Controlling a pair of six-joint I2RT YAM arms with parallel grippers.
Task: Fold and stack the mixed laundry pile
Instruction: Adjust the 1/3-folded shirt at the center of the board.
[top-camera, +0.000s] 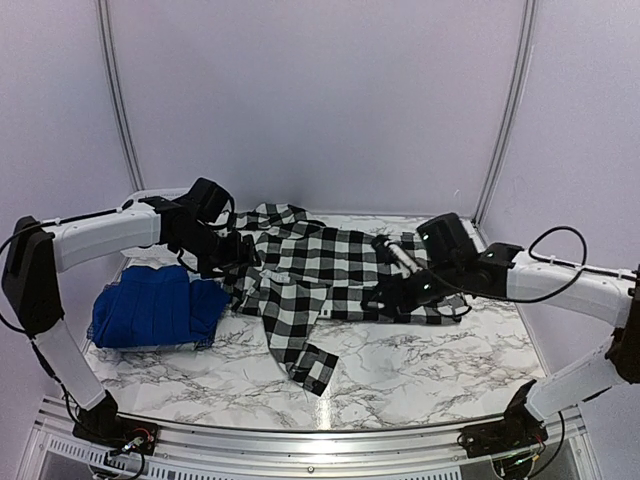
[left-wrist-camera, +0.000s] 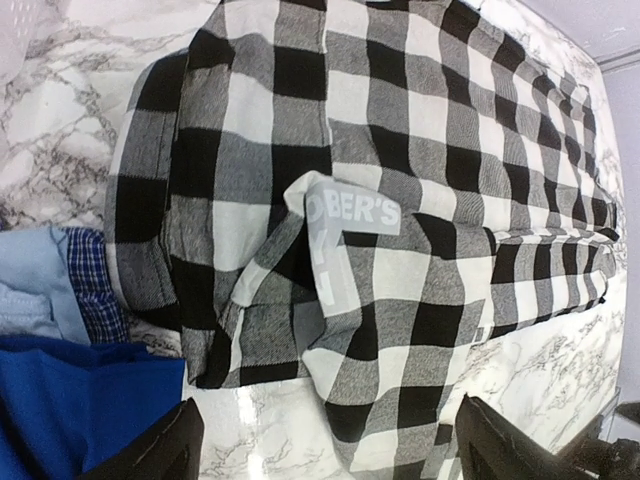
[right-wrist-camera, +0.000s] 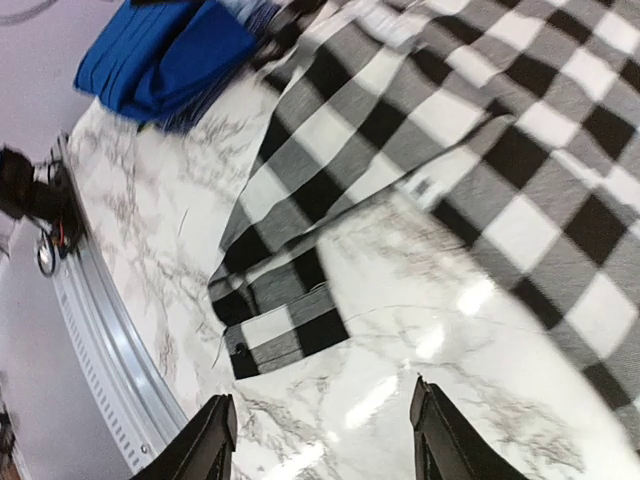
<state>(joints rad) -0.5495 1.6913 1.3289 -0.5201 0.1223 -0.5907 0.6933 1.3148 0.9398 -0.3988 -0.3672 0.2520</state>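
Across the middle of the marble table (top-camera: 430, 365) lies one black-and-white buffalo-check flannel shirt (top-camera: 320, 270), spread out but rumpled, with a lettered white patch showing and one cuffed sleeve toward the near edge. Bunched at its left are one royal-blue shirt (top-camera: 150, 305), one pale blue T-shirt (left-wrist-camera: 35, 270) and one small-checked navy cloth (left-wrist-camera: 95, 285). Both grippers stand empty: the left gripper (left-wrist-camera: 325, 432) spread wide above the flannel, the right gripper (right-wrist-camera: 322, 415) part open above marble beside it.

The black-and-white buffalo-check flannel shirt (top-camera: 320, 275) lies spread across mid-frame, one sleeve trailing toward lower centre. Left of it the royal-blue shirt (top-camera: 150, 305) sits bunched, a pale blue T-shirt (left-wrist-camera: 30, 270) and small-checked navy cloth (left-wrist-camera: 95, 280) tucked against it.
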